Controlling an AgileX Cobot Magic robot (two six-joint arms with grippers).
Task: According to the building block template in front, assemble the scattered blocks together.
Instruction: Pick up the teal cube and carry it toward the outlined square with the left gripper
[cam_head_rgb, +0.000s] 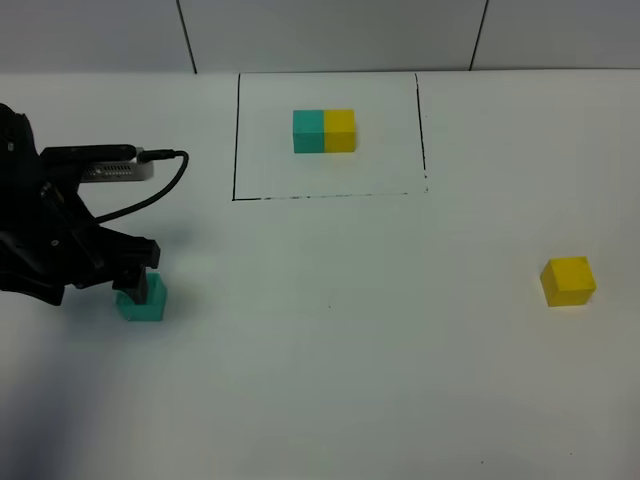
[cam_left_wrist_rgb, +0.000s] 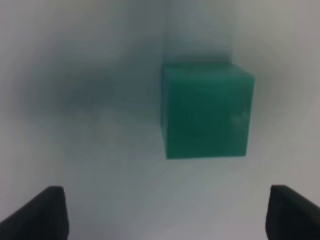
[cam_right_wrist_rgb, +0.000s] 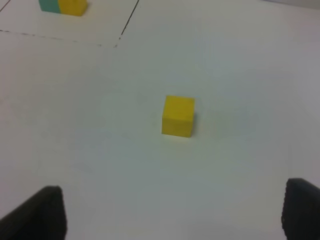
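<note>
The template is a teal and yellow bar (cam_head_rgb: 325, 131) inside a thin black drawn rectangle at the far middle of the table; it also shows in the right wrist view (cam_right_wrist_rgb: 62, 6). A loose teal cube (cam_head_rgb: 143, 303) sits at the left. My left gripper (cam_head_rgb: 136, 283) hangs just over it, open. In the left wrist view the teal cube (cam_left_wrist_rgb: 207, 110) lies ahead of the spread fingertips (cam_left_wrist_rgb: 40, 215), off to one side. A loose yellow cube (cam_head_rgb: 568, 281) sits at the right. My right gripper (cam_right_wrist_rgb: 172, 217) is open, well short of the yellow cube (cam_right_wrist_rgb: 178, 116).
The white table (cam_head_rgb: 350, 350) carries nothing else. The black outline's front edge (cam_head_rgb: 330, 196) runs between the template and the loose cubes. A grey wall (cam_head_rgb: 330, 30) closes the far side. The right arm is out of the high view.
</note>
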